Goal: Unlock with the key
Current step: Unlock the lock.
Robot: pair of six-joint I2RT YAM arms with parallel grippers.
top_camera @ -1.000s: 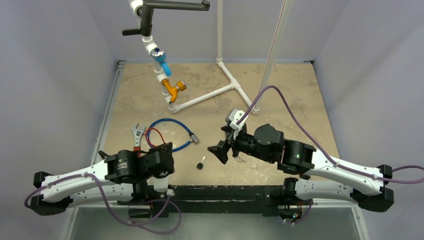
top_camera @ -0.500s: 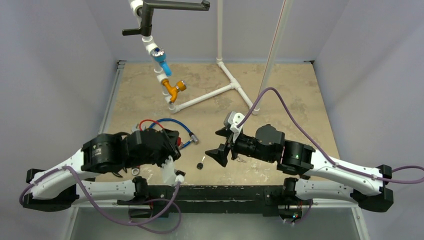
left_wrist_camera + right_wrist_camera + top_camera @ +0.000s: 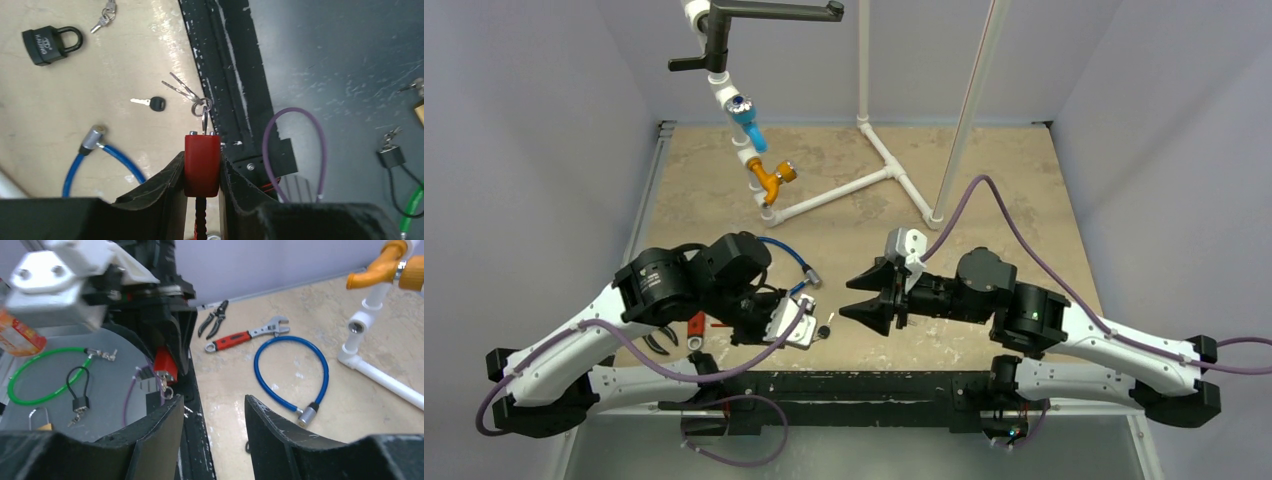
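While the left gripper (image 3: 201, 175) is pinched narrowly on the red padlock (image 3: 202, 150), I can see a ring of small keys (image 3: 201, 106) at the lock's outer end, above the table's black near edge; the right gripper (image 3: 848, 298) points at it from just beside, jaws apart with nothing between them; a loose black-headed key (image 3: 152, 103) lies on the table (image 3: 125, 60) near the blue cable lock (image 3: 92, 137); a black padlock (image 3: 50, 44) sits farther off.
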